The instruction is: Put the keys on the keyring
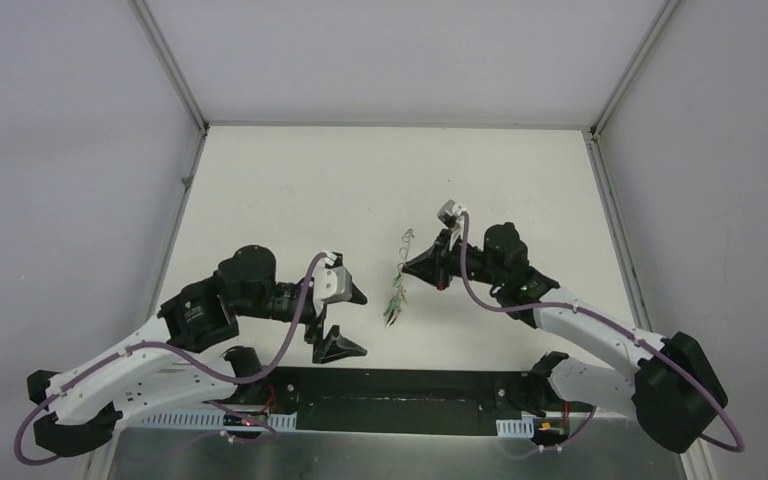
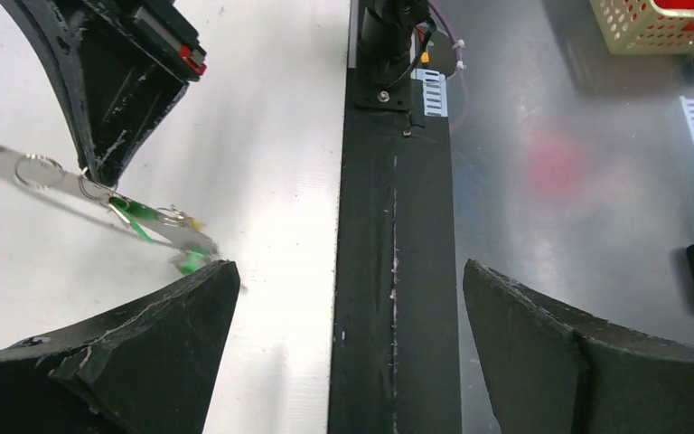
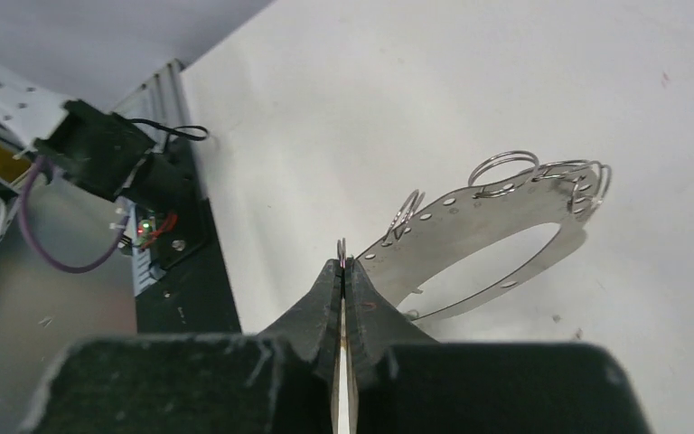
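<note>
At the left of the counter [image 1: 290, 200], the left tool [image 1: 352, 322] is held high with its two fingers spread wide and nothing between them. In its wrist view the gap between the fingers frames only the counter's white top and the black strip along the near edge. Just off the tip of one finger [image 2: 181, 316] lie the keys [image 2: 137, 212]. Their green plastic heads show, with a small fleck of yellow beside them, and they are strung at the near end of a line of small split rings. The view does not show whether the nearest green piece touches that fingertip or only lies beside it.

Toward the middle, the string of rings runs away from the keys to the keyring [image 3: 470, 226]. It shows in the right wrist view as a flat curved metal band pierced with holes, with several wire rings looped through it, hanging above the counter.

On the right, the right tool [image 3: 344, 269] points toward the left arm with its fingers pressed together. A thin ring, seen edge-on, pokes out from between the tips, so it appears to be pinching one of the keyring's small rings.
</note>
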